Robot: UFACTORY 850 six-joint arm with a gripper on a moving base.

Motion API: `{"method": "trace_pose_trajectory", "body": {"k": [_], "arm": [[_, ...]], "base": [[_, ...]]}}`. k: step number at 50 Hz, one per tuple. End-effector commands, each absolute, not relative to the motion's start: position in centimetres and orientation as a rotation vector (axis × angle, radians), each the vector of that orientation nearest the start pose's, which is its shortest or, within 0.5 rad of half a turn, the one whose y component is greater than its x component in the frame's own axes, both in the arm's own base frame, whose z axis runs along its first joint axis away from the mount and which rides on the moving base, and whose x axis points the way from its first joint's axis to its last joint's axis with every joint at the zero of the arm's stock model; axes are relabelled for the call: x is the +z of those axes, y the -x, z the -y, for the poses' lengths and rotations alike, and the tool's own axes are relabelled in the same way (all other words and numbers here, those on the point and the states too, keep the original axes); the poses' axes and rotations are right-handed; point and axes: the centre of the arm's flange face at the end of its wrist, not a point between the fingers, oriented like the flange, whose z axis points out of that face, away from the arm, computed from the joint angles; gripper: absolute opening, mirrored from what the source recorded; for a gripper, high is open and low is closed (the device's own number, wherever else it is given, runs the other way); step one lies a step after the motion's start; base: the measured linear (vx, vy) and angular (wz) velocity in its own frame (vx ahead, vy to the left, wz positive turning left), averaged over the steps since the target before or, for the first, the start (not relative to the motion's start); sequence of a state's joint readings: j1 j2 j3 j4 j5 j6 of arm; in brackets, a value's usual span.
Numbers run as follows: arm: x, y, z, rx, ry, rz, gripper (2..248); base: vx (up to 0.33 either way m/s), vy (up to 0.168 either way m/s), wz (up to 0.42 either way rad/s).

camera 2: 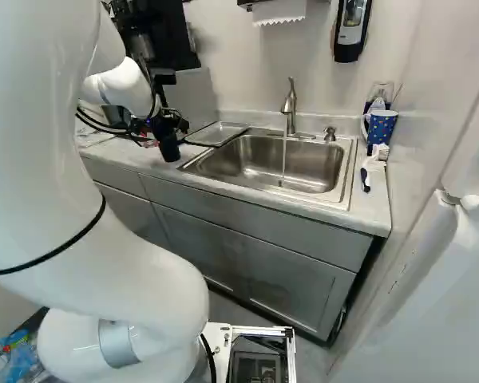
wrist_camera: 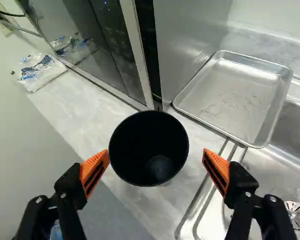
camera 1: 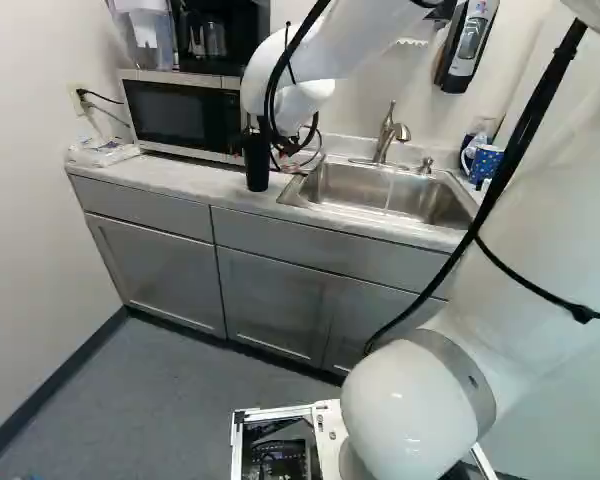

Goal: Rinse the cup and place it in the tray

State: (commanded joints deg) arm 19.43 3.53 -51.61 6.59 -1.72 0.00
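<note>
Fingers (wrist_camera: pixel 94 172) of mine are standing apart in the wrist view, one on each side of the black cup (wrist_camera: pixel 149 147), and I am seeing daylight between its rim and one orange pad, so I am judging it ungripped. Its mouth is facing up at me. Beyond it the metal tray (wrist_camera: pixel 235 97) is lying beside the sink, and the cup is standing outside it, so the placing is remaining undone.

In the left base view the cup is showing below my wrist, upright over the countertop (camera 1: pixel 175 178), between the microwave (camera 1: pixel 180 115) and the sink (camera 1: pixel 385 195). Nothing here is telling me whether it is wet, and I am not seeing the tray clearly enough in this view to judge anything by it.

In the right base view a thin stream of water (camera 2: pixel 284 155) is running from the faucet (camera 2: pixel 289 104) into the basin, well apart from the cup. No rinsing is going on, then; whether any is done, I cannot tell. With the tap running and the cup outside the tray, I am guessing that the grasp, the rinse and the placing are all waiting for me, closing on the cup coming first.
</note>
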Motion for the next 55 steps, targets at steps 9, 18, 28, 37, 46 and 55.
{"method": "trace_pose_trajectory", "body": {"k": [9,18,28,37,46,55], "arm": [[57.3,-45.6,-16.0,-1.346,2.600,0.323,247],[56.6,-45.5,-15.9,-1.396,2.582,0.358,247],[56.2,-45.3,-15.8,-1.454,2.556,0.402,247],[56.1,-45.0,-15.6,-1.511,2.524,0.443,247],[55.6,-44.8,-15.6,-1.554,2.497,0.486,247],[55.0,-44.8,-15.8,-1.590,2.469,0.533,247]], "base": [[0.000,0.000,0.000],[0.000,0.000,0.000],[0.000,0.000,0.000],[0.000,0.000,0.000],[0.000,0.000,0.000],[0.000,0.000,0.000]]}}
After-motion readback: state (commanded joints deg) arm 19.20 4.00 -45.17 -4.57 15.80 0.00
